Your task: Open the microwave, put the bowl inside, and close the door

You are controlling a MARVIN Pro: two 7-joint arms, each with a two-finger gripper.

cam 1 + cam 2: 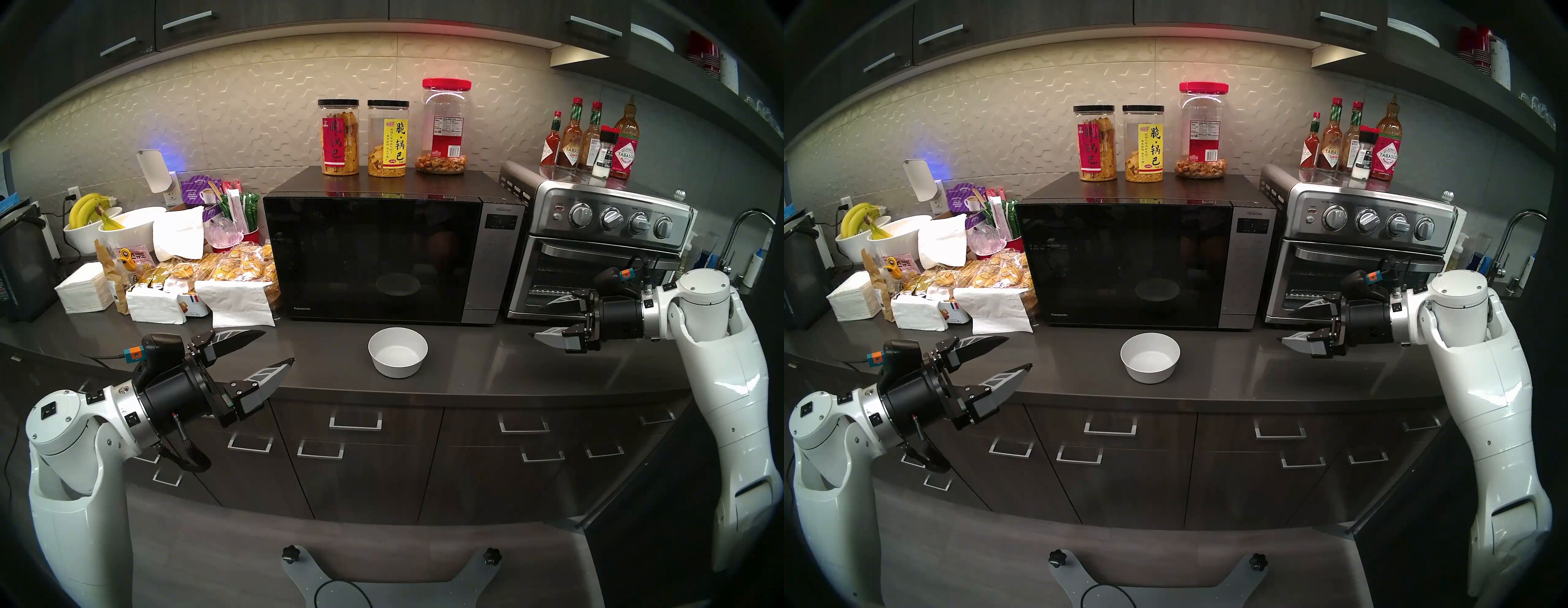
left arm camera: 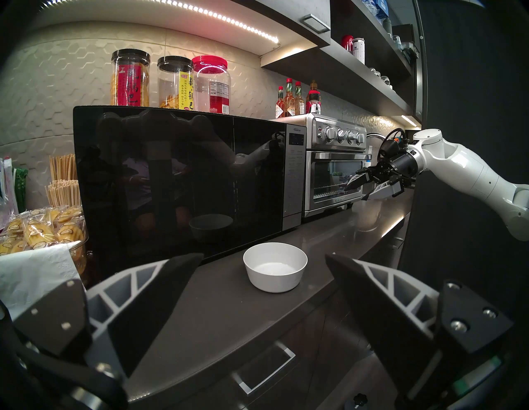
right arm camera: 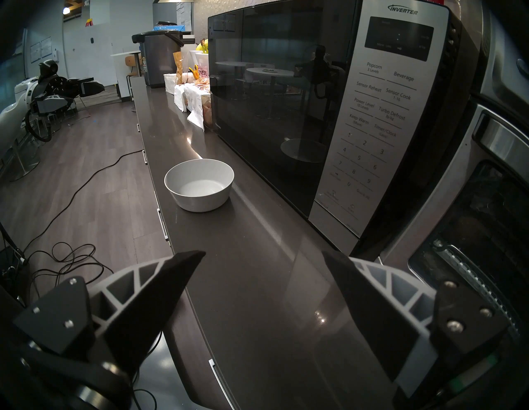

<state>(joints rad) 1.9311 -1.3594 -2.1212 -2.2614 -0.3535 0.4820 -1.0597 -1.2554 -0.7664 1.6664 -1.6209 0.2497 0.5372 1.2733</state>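
Observation:
The black microwave (image 1: 494, 263) stands at the back of the dark counter (image 1: 475, 361), and its glass door (image 1: 373, 259) is shut. In front of the door sits the small white bowl (image 1: 398, 352) (image 2: 274, 266) (image 3: 199, 189), upright and empty. My left gripper (image 1: 278, 347) (image 2: 264, 255) hovers open over the counter's front edge, left of the bowl and apart from it. To the bowl's right, my right gripper (image 1: 536, 320) (image 3: 263, 253) hangs open in front of the toaster oven. Neither gripper holds anything.
A steel toaster oven (image 1: 594, 254) stands right of the microwave, with sauce bottles (image 1: 589, 140) on top. Three jars (image 1: 339, 136) stand on the microwave. Snack packets and napkins (image 1: 203, 276), banana bowls (image 1: 97, 220) and a water boiler (image 1: 21, 263) crowd the left. A faucet (image 1: 738, 237) rises far right.

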